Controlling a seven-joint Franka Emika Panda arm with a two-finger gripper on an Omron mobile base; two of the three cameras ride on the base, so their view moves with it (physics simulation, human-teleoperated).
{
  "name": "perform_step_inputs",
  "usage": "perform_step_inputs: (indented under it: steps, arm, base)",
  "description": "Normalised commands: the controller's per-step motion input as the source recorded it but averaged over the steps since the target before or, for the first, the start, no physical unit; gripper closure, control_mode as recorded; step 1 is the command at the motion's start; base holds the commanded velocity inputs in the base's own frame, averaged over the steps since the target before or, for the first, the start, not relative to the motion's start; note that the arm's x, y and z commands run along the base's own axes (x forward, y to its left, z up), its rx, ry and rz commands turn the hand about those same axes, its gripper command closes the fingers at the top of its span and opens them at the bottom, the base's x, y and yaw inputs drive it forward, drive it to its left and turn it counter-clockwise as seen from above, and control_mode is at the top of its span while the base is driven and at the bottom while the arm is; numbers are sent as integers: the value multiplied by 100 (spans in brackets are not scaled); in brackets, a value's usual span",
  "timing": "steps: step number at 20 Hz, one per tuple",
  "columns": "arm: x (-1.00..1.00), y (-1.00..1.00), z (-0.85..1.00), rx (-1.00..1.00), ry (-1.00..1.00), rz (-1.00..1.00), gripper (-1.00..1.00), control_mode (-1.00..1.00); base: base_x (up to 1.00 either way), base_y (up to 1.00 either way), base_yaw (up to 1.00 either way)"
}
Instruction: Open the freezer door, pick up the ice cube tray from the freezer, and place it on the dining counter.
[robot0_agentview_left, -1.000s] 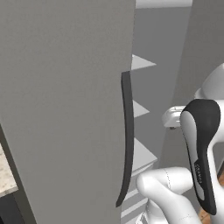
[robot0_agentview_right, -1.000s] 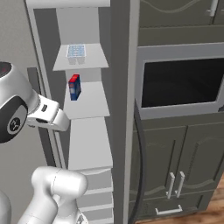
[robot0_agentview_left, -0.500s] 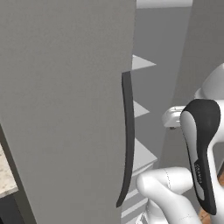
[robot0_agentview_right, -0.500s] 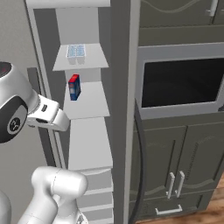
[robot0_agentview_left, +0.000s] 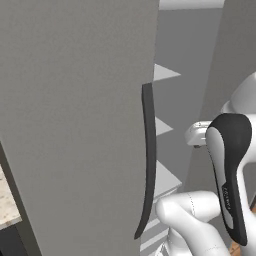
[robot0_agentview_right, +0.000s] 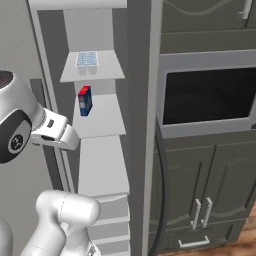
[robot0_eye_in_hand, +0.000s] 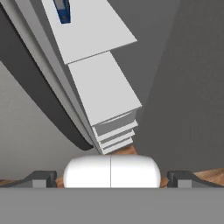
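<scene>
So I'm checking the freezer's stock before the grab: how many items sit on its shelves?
2: the ice cube tray on the upper shelf, and a small blue and red box on the shelf below. Lower shelves are partly hidden by the arm.

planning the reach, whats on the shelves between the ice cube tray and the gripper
In the right base view, a small blue and red box stands one shelf below the ice cube tray; the lower shelves toward the gripper look bare.
</scene>
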Motion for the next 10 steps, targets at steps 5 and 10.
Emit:
perform_step_inputs:
  steps: [5,10]
  arm:
    - [0,0,0,0,0,0,-100,100]
    - [0,0,0,0,0,0,-100,100]
  base:
    - [42,2,0]
    - [47,2,0]
